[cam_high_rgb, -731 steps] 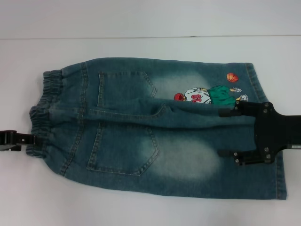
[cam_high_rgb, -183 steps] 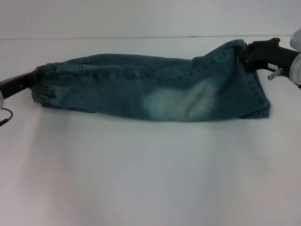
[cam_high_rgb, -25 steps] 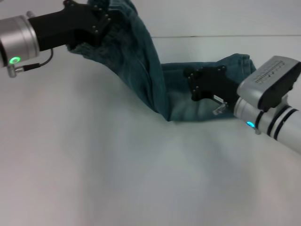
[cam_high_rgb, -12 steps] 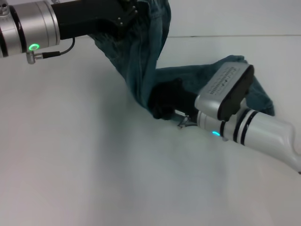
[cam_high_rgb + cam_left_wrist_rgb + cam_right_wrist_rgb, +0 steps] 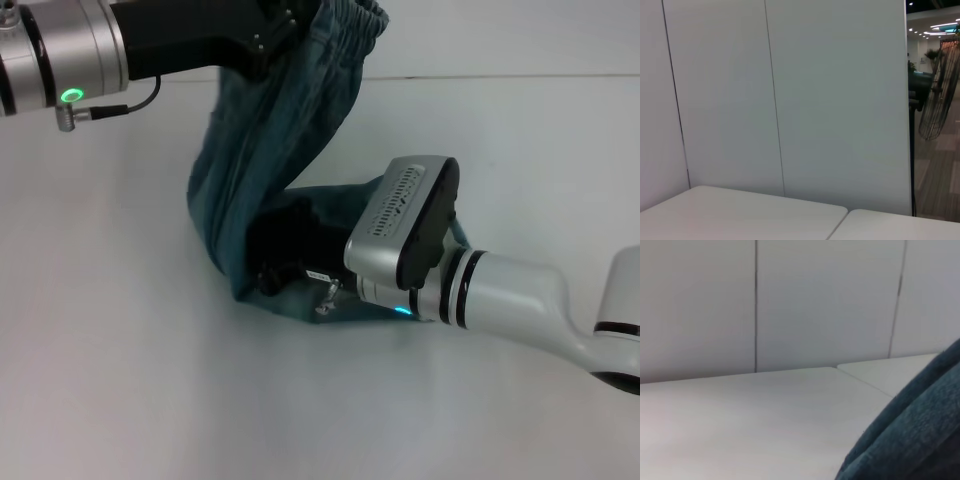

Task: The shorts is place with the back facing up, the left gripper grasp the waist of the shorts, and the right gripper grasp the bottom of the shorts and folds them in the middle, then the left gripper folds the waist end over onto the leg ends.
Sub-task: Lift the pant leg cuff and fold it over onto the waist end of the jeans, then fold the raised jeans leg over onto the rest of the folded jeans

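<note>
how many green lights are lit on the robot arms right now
1: a green light glows on the left arm's silver cuff, upper left of the head view. The right arm's light is blue; others may be hidden.

The shorts [image 5: 265,150] are teal-blue washed denim, darker in the folds at frame centre. Both arms are silver-white with black ends: the left gripper [image 5: 268,40] upper left, the right gripper [image 5: 285,262] low centre. The table [image 5: 120,380] is plain white.

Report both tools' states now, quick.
Left tool: closed on the shorts waist, held up.
Right tool: low on the shorts; open or closed cannot be told.
</note>
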Available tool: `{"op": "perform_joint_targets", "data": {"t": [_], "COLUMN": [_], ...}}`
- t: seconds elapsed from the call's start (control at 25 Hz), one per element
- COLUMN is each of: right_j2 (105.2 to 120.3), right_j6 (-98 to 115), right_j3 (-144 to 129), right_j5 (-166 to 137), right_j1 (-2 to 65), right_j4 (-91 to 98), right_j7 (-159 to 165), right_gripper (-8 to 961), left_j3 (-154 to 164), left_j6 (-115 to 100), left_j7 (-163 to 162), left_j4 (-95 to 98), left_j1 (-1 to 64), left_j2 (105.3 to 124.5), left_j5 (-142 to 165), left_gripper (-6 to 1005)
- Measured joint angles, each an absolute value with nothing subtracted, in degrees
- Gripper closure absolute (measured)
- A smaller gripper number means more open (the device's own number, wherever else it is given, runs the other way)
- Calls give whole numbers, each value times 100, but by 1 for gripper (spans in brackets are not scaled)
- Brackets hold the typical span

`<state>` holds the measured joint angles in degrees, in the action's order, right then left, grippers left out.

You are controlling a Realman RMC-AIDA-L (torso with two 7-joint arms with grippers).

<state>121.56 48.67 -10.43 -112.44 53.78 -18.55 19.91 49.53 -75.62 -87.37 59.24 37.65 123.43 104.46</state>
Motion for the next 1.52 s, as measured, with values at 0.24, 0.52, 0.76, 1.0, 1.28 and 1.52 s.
{"op": "perform_joint_targets", "data": {"t": [0.24, 0.52, 0.76, 1.0, 1.28, 1.52], "right_j2": [12084, 12025, 12002, 11959, 11953, 11934], "right_j6": [4899, 5898, 7210, 7693, 7812, 7819], "right_j3": [-644, -66, 1356, 2641, 2836, 2974], "right_j5": [-11578, -11557, -11538, -11532, -11533, -11549], "right_j1": [4991, 4138, 3543, 3418, 3420, 3409], "right_j4": [-1694, -975, -405, -238, -173, -171], "right_j7": [1958, 2019, 2226, 2343, 2411, 2502], "right_gripper": [954, 948, 942, 937, 930, 925], "left_j3": [5024, 5189, 5680, 6487, 7110, 7256], "left_j6": [-7567, -7576, -7565, -7155, -6120, -6151], "left_j7": [-8700, -8688, -8578, -8101, -8084, -8048], "left_j4": [5905, 5855, 5640, 4857, 3963, 3902], "left_j1": [3698, 3523, 3406, 3508, 3834, 3723], "left_j2": [12356, 12377, 12426, 12443, 12459, 12463], "left_j5": [10460, 10464, 10294, 9847, 9683, 9430], "left_gripper": [980, 974, 968, 962, 956, 810]}}
